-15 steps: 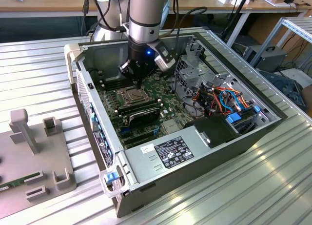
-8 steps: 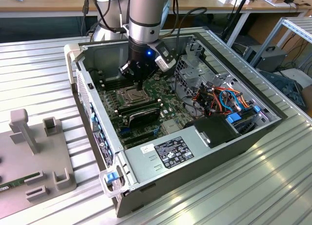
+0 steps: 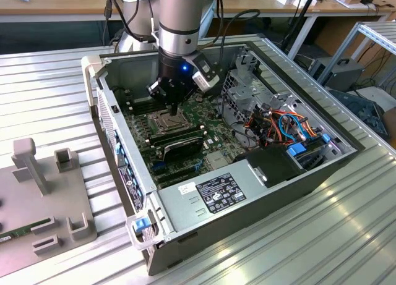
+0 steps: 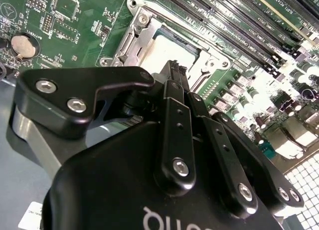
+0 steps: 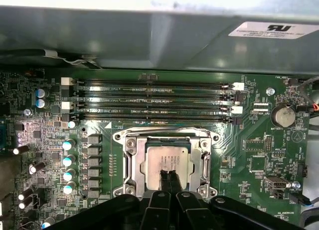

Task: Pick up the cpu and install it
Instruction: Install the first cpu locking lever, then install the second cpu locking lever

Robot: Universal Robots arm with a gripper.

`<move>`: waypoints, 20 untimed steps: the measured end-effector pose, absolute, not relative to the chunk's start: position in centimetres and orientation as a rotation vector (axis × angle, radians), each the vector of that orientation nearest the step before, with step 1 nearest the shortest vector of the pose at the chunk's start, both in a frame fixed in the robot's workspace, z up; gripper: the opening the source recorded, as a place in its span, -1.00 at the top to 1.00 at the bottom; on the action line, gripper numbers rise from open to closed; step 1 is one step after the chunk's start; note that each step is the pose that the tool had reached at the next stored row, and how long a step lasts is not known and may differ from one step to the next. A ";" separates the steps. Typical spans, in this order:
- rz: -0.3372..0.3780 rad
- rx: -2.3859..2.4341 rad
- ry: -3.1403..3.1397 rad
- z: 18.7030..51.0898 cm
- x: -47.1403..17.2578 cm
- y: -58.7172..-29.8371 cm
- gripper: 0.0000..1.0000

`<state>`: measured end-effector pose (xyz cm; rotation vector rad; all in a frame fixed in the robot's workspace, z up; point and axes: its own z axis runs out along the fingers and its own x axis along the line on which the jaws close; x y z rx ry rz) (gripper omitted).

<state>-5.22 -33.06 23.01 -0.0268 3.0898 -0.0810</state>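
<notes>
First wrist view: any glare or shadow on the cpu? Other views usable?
First wrist view: the cpu is evenly lit with mild sheen on its grey top and the socket frame; the end effector overlaps its near edge. Second wrist view: the end effector body blocks only the near part of the cpu. Exterior view: a blue light glows on the end effector.

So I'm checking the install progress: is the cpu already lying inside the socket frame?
Yes, in the first wrist view the cpu lies flat within the metal socket frame, the gripper right above it.
</notes>
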 end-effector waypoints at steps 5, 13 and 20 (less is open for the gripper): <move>-0.081 -0.027 3.090 23.0 -5.3 -33.1 0.79; -0.081 -0.027 3.090 23.0 -5.4 -33.1 0.79; -0.080 -0.027 3.097 23.0 -4.3 -33.2 0.79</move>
